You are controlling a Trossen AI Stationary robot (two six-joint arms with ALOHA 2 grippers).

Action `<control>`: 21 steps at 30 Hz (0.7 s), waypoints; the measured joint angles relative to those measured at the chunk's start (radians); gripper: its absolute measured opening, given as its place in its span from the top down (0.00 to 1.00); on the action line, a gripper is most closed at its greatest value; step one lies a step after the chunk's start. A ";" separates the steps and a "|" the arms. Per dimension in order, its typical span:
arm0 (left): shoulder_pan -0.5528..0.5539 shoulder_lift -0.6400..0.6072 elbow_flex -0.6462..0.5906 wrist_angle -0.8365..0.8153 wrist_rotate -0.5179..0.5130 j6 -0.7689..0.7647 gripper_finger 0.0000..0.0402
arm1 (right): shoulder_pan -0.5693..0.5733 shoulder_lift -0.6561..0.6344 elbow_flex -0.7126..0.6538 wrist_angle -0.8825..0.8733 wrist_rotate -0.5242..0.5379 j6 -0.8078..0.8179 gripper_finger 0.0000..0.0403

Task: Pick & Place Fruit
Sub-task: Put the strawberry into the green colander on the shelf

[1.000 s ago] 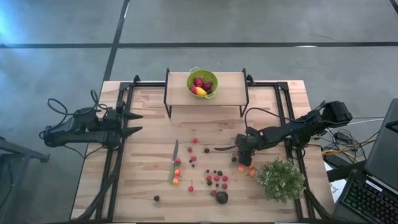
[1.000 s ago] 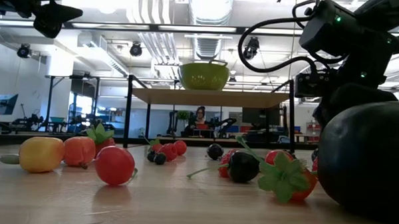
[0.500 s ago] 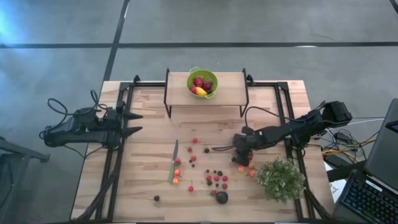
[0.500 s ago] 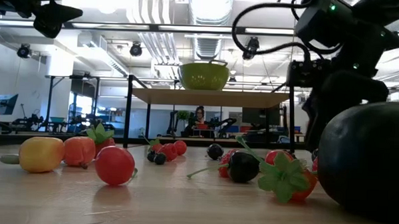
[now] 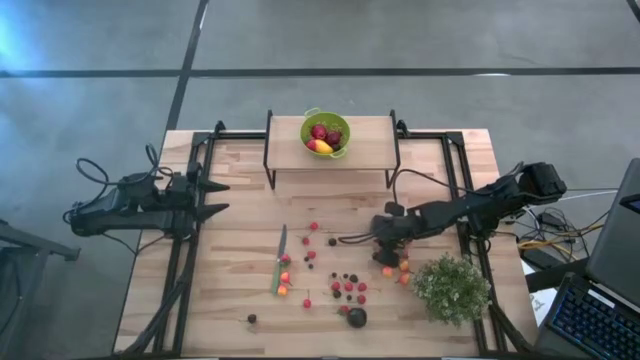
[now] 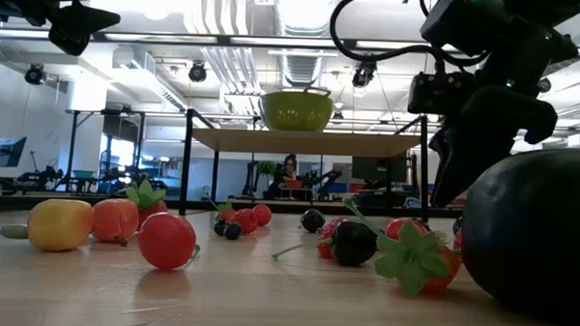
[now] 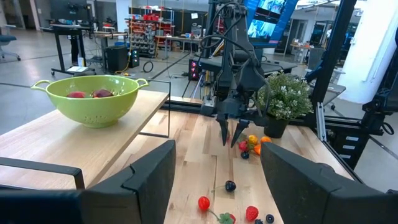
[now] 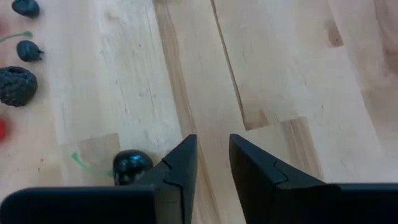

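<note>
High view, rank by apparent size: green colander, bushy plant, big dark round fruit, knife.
1. Bushy plant, the widest footprint.
2. Green colander.
3. Knife: longer than the fruit but very slim, so this place is unsure.
4. Big dark round fruit.
The colander sits raised on a shelf, nearer the camera, which may inflate it slightly.

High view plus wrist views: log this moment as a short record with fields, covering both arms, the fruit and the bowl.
left pincer: open, waiting at the table's left edge
right pincer: open, nothing between its fingers, low over bare wood
nearest fruit: small dark berry with a green stem beside one finger
loose fruit: small red and dark pieces scattered on the light wooden table
bowl: green colander on the raised shelf, holding red and yellow fruit
other: bushy pale-green plant near the right arm
</note>
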 joint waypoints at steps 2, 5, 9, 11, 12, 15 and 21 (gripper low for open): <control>0.000 0.000 0.000 0.000 0.000 0.000 0.40 | 0.000 -0.001 0.010 -0.047 0.001 0.015 0.73; 0.000 0.000 0.000 0.000 0.000 0.000 0.40 | 0.000 -0.001 0.020 -0.112 0.003 0.050 0.68; 0.000 0.000 0.000 0.000 0.000 0.000 0.40 | 0.001 -0.001 0.030 -0.215 -0.001 0.091 0.61; 0.000 0.000 0.000 0.000 0.000 0.000 0.40 | 0.001 -0.005 0.034 -0.263 -0.002 0.123 0.58; 0.000 0.000 0.000 0.000 0.000 0.000 0.40 | 0.001 -0.006 0.036 -0.285 -0.002 0.140 0.57; 0.000 0.000 0.000 0.000 0.000 0.000 0.40 | 0.001 -0.009 0.040 -0.325 -0.005 0.182 0.53; 0.000 0.000 0.000 0.000 0.000 0.000 0.40 | 0.001 -0.013 0.041 -0.331 -0.058 0.229 0.46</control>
